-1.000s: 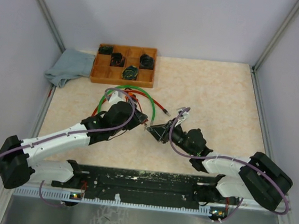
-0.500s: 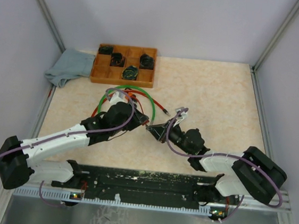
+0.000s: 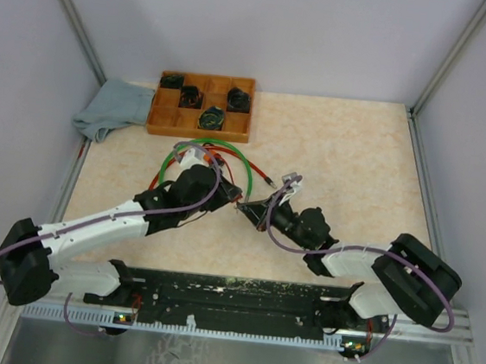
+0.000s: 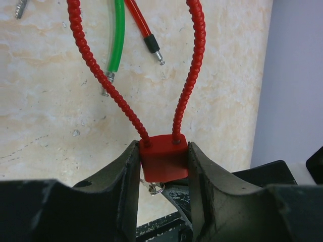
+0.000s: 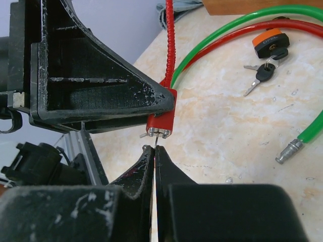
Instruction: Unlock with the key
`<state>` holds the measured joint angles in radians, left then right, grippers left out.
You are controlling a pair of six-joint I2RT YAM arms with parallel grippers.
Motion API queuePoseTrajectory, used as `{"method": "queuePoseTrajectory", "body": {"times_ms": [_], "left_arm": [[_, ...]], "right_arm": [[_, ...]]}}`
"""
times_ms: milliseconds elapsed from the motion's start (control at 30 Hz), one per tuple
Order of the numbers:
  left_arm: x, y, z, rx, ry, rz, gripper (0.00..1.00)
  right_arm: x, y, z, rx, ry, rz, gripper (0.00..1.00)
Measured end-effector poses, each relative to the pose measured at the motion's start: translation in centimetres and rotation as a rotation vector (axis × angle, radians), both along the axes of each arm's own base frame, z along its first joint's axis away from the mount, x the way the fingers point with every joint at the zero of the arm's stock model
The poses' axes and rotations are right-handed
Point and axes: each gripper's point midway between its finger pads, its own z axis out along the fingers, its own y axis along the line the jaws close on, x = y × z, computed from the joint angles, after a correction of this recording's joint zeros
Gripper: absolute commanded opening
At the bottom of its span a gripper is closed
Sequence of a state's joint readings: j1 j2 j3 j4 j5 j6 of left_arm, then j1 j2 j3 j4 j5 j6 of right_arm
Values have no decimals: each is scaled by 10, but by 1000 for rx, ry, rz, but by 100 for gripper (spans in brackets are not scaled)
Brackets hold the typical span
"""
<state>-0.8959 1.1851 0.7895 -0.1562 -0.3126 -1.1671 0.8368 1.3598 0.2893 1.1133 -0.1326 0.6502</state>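
The left gripper clamps a small red plastic lock block between its matte black, scuffed fingers, holding it well above the tabletop at the middle of the workspace. From the top of the block rises a red beaded cable, ribbed like a string of tiny discs, forming a tall narrow loop. The right gripper is pinched tight on a small silver key that sticks out of the block's underside, its black wedge-shaped tips meeting flat with only that thin metal sliver between them. On the table beyond lie a glossy smooth green cable with a bare metal end and a smooth red cable with a black sleeve and steel pin. Near them sits an orange-and-black padlock with a pair of black-headed keys attached. The tabletop is a beige, marble-veined surface. At its far edge rests a partitioned wooden tray with dark items in some compartments, and a crumpled grey-blue cloth lies just beside it. Plain pale lilac walls framed by slanting aluminium posts enclose the space.
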Motion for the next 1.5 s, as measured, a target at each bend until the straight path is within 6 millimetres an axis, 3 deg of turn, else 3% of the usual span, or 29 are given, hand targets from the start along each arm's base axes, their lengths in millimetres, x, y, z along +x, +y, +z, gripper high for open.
{"method": "queuePoseTrajectory", "body": {"times_ms": [267, 467, 900, 1367, 1500], "left_arm": [[6, -1, -7, 47, -39, 7, 0], [4, 2, -8, -2, -108, 0, 0], [-27, 20, 36, -283, -440, -84, 0], [-47, 22, 68, -262, -708, -226, 0], [-49, 21, 69, -235, -739, -251, 0]], "right_arm": [[7, 4, -5, -56, -14, -7, 0], [13, 4, -7, 20, 51, 26, 0], [-7, 12, 27, 336, 309, 202, 0], [-16, 14, 50, 443, 445, 302, 0], [-18, 14, 50, 440, 453, 319, 18]]}}
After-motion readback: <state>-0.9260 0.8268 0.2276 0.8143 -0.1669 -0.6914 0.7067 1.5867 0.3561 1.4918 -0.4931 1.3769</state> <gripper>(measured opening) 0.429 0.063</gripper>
